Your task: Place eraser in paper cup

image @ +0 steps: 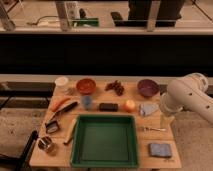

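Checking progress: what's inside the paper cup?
Only a pale opening shows on the paper cup; its bottom is hidden by its wall. The eraser lies on the table behind the green tray. The end effector hangs over the table's right edge.

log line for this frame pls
claw: right table edge | eraser: on table behind green tray | paper cup: back-left corner | placement: not done

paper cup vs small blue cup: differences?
The paper cup is white, the blue cup blue. The paper cup sits at the back-left corner; the blue cup stands further forward, left of the eraser. Both are upright. The gripper hangs by the right edge of the table, away from both.
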{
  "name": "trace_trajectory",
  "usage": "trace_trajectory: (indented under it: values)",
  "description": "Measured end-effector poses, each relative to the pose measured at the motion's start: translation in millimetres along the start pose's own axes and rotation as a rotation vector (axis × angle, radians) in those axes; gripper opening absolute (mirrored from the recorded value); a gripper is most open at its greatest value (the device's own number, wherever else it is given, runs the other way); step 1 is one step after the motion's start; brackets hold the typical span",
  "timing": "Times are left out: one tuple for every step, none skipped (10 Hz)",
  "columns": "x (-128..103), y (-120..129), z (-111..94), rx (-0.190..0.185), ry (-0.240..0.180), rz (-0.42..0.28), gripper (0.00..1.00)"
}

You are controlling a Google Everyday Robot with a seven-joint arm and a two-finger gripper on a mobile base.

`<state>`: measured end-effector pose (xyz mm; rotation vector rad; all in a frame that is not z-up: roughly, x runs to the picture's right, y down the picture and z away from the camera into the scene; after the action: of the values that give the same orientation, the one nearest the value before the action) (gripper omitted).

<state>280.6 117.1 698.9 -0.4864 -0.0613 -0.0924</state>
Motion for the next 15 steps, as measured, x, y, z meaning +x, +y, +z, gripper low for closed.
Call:
trace_trajectory:
  values:
    - [1.3,1.2,0.4,0.003,-0.006,0.001,0.8]
    - [-3.9,-2.5,1.0,0.001,-0.01,-0.007,0.8]
    - [-10.0,-10.0,3.2,-0.001,-0.014,-0.011,0.8]
    - [-17.4,-23.3,7.2,-0.007,-0.018,-0.017,0.8]
    - [-26.2,-42.1,14.1,-0.014,-0.023,-0.029,0.8]
    - [-31.2,-53.4,18.1,-0.014,-0.025,-0.039,0.8]
    - [-38.4,-66.8,23.9,-0.016,-0.032,-0.056,0.8]
    - [-45.8,-78.8,29.1,-0.016,-0.04,-0.073,0.8]
    - [-54.1,-87.2,33.0,-0.014,-0.047,-0.088,0.8]
    - [-66.3,-93.3,36.9,-0.013,-0.059,-0.103,0.8]
    - [-74.3,-99.5,40.4,-0.006,-0.066,-0.113,0.8]
    - [-80.6,-102.8,42.9,0.0,-0.071,-0.12,0.8]
    - [-87.6,-104.3,45.1,0.003,-0.078,-0.121,0.8]
    - [-103.8,-109.2,49.1,0.008,-0.088,-0.135,0.8]
    - [-122.3,-114.8,54.1,0.011,-0.102,-0.156,0.8]
